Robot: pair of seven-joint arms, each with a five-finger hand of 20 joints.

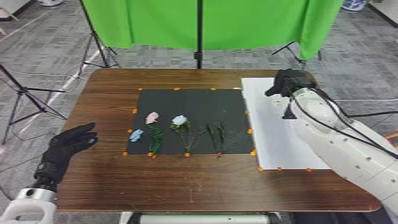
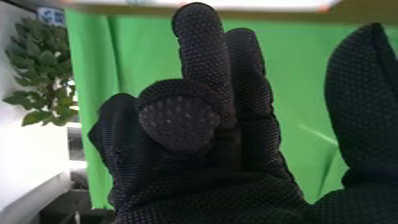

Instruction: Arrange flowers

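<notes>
Head view: set high on the robot's head, at the table's near side; facing forward and steeply down; well back from the work, taking in the brown table [image 1: 160, 187] from near edge to far edge, then on to the green cloth [image 1: 151, 25] beyond.

Right wrist view: set on the right arm's wrist, over the table's far right; facing along the right hand [image 1: 289, 82], very near the glove, and past to the green cloth and a leafy plant [image 2: 40, 65].

Common to both: right hand and part of the green cloth.
</notes>
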